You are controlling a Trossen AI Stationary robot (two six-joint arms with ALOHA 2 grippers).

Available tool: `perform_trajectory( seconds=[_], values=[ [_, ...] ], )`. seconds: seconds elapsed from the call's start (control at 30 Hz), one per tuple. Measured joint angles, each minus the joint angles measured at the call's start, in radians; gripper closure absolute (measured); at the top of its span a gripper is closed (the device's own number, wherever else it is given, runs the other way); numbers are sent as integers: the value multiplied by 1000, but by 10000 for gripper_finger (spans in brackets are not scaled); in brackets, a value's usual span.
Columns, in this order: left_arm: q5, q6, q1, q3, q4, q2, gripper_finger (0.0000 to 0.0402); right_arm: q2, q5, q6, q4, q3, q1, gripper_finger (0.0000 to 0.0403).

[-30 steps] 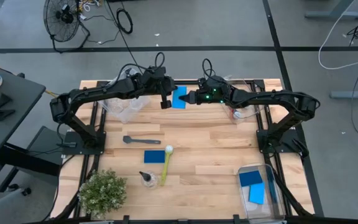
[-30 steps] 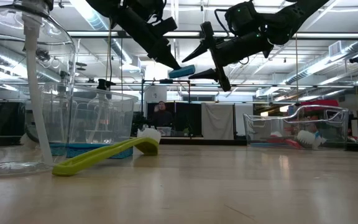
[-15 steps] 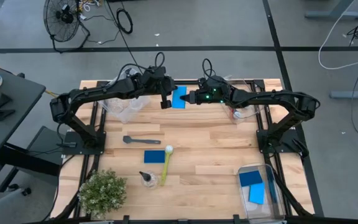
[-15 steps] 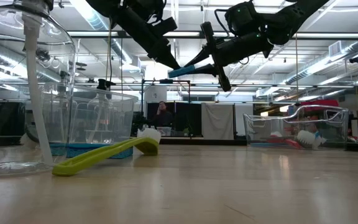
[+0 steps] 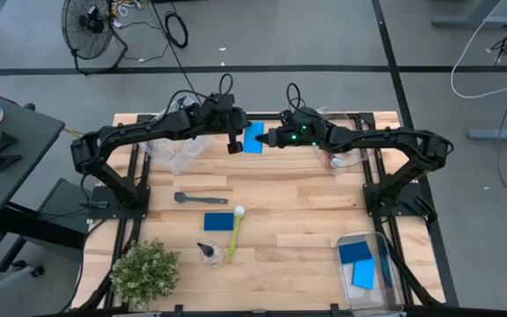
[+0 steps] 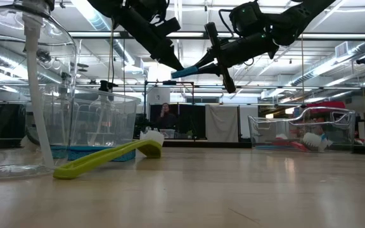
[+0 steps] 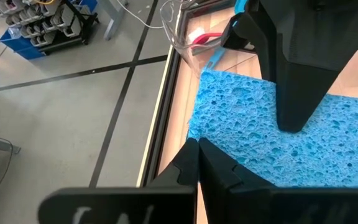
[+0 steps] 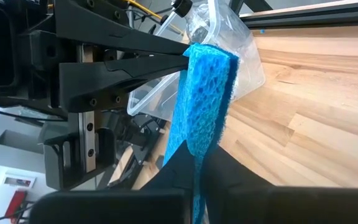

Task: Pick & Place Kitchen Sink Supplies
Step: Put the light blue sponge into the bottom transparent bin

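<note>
High view: above the table's far edge, the left gripper (image 5: 234, 141) and right gripper (image 5: 267, 138) both pinch one blue sponge (image 5: 253, 138). Low view: sponge (image 6: 185, 72) hangs high in the air between them. Wrist views: each gripper's fingers clamp the sponge (image 7: 272, 149) (image 8: 201, 106) from opposite edges.

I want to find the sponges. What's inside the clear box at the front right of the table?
Two blue sponges lie in that clear box. What's underneath them is covered.

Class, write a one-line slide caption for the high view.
Above the table's far edge, left gripper and right gripper both clamp one flat blue rectangular sponge mid-handover.
</note>
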Motion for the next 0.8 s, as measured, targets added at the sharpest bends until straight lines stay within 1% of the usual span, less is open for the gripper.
perform_trajectory(
  seconds=[0.1,0.23,0.37,0.47,0.63,0.8],
  values=[
    [0,-22,0,0,1,0,390,0,-2,-3,0,0,0,390],
    [2,-45,0,0,2,0,370,0,-4,-8,-1,0,0,391],
    [33,-44,1,0,2,0,350,0,-6,-8,-2,0,0,391],
    [35,-46,0,0,2,0,332,0,-6,-8,-3,0,0,391],
    [35,-55,0,0,4,0,284,0,-7,-15,-3,0,0,391],
    [35,-121,0,0,6,-2,223,0,-8,-27,-7,0,0,392]
  ],
)
